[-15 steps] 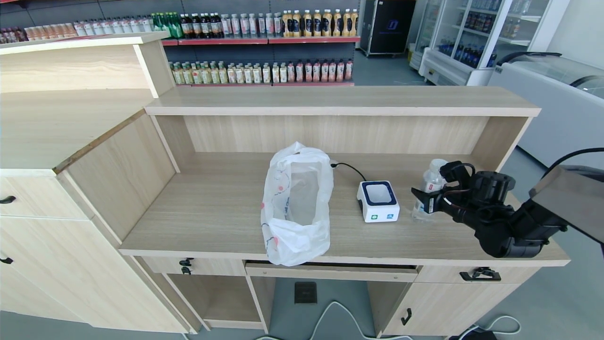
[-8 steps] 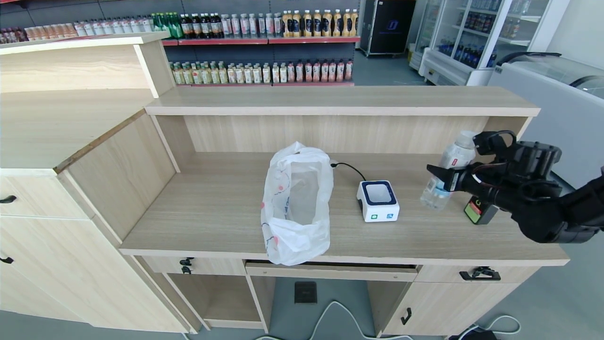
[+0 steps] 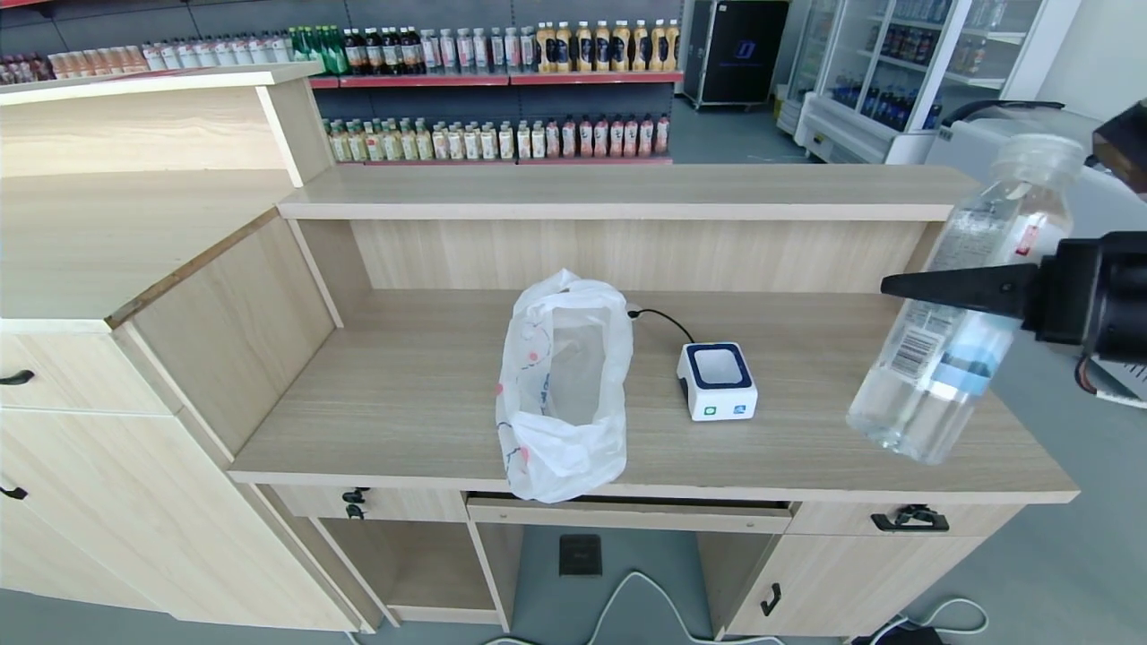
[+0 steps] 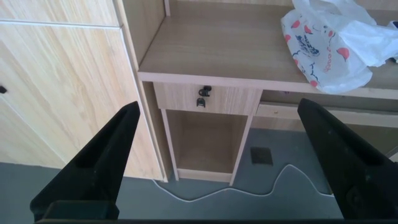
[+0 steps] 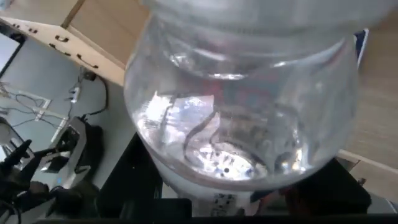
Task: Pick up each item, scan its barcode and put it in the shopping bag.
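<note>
Recorded the left tool (image 4: 219, 109) with fingers wide apart and empty, low before the left end of the surface (image 3: 403, 403), judged toward 8 o'clock of the shopping bag (image 3: 563, 385). Found that bag standing open mid-surface, nothing discernible inside, with the scanner (image 3: 717, 381) just beside it at 3 o'clock. Noted, farther out at 3 o'clock, the right tool (image 3: 932, 288) clamped across the water bottle (image 3: 932, 385), held tilted clear of the surface, cap toward 1 o'clock. Judged the pickup done, with scanning and bagging left. Gained from the head view the barcode (image 3: 909, 354) and the scanner's place; from the right wrist view the bottle's cap end, close up; from the left wrist view the bag's printed side and a drawer (image 4: 205, 99) beneath.
</note>
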You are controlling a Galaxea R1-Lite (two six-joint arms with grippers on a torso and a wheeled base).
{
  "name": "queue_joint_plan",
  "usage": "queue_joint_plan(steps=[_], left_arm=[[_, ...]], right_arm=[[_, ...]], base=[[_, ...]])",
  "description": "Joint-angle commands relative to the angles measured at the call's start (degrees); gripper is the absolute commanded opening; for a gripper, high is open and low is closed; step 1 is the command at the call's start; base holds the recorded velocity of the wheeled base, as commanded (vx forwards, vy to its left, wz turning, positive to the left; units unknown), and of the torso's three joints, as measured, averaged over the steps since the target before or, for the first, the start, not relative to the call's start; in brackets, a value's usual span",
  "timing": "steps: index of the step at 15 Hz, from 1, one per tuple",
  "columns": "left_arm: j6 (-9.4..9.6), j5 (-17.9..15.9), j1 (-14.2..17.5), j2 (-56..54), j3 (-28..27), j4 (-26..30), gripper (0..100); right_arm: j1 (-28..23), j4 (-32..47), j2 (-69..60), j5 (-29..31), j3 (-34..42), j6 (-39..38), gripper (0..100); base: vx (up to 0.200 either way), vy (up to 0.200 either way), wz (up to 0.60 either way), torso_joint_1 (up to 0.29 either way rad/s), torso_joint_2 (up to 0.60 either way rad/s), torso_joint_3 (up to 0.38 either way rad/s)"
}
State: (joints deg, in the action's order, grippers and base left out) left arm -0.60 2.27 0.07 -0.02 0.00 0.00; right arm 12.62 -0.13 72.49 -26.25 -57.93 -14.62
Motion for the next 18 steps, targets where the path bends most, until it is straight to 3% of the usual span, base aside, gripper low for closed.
queue_joint_plan(steps=[1,7,11,18], left_arm=[[-0.02,0.02,0.01,0.02,0.00,0.00,100],[-0.02,0.02,0.01,0.02,0.00,0.00,100],[-0.02,0.02,0.01,0.02,0.00,0.00,100],[-0.02,0.02,0.01,0.02,0.00,0.00,100]], right_arm=[[6.19,3.30,-9.38,-0.03,-1.04,-0.41,0],[9.71,12.18,-10.79,-0.21,-9.57,-0.68,0],[13.31,14.37,-15.09,-0.56,-6.67,-1.12,0],[14.28,14.46,-17.64,-0.38,-5.53,-1.03,0]], base=[[0.000,0.000,0.00,0.000,0.00,0.000],[0.000,0.000,0.00,0.000,0.00,0.000],[0.000,0.000,0.00,0.000,0.00,0.000],[0.000,0.000,0.00,0.000,0.00,0.000]])
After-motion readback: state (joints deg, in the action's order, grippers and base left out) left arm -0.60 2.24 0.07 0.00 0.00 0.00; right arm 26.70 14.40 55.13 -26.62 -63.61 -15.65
